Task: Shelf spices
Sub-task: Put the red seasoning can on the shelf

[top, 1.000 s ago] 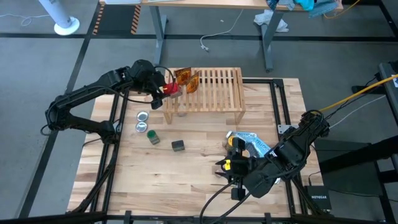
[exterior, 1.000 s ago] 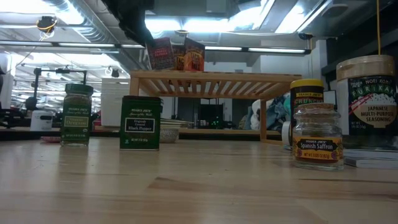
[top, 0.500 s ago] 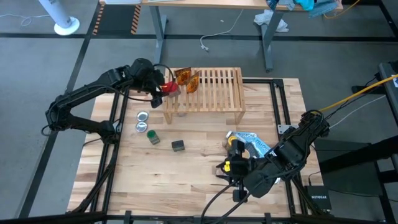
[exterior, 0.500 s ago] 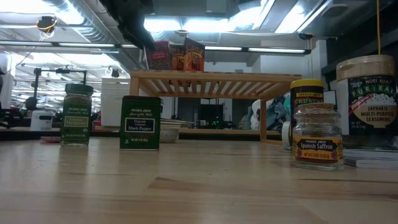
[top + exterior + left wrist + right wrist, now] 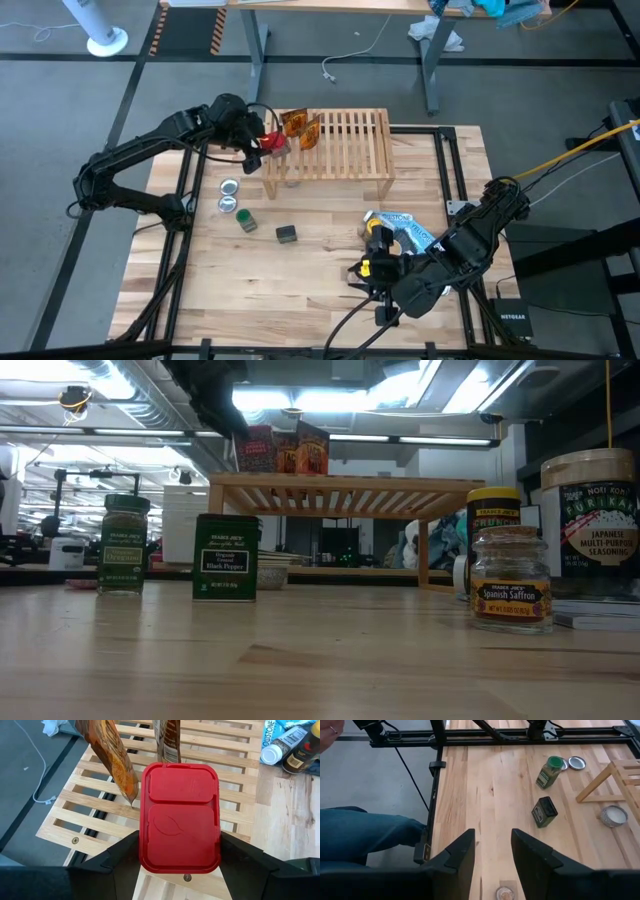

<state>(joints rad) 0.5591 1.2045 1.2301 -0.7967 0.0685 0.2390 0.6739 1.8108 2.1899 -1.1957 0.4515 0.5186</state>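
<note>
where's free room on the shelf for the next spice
The shelf is bare from the orange packets across to its right end. Its left end is crowded: the left gripper holds the red-lidded tin beside those packets.

I see one wooden shelf [image 5: 335,145]. On it stand two orange packets [image 5: 300,127] and one red-capped tin [image 5: 274,142]. I count one green-capped jar [image 5: 246,221], one dark square tin [image 5: 287,234] and two flat silver discs [image 5: 229,196] on the table. Near my right arm I can make out four more jars [image 5: 545,535]. I have two arms, and one person's legs show beside the table [image 5: 365,837]
</note>
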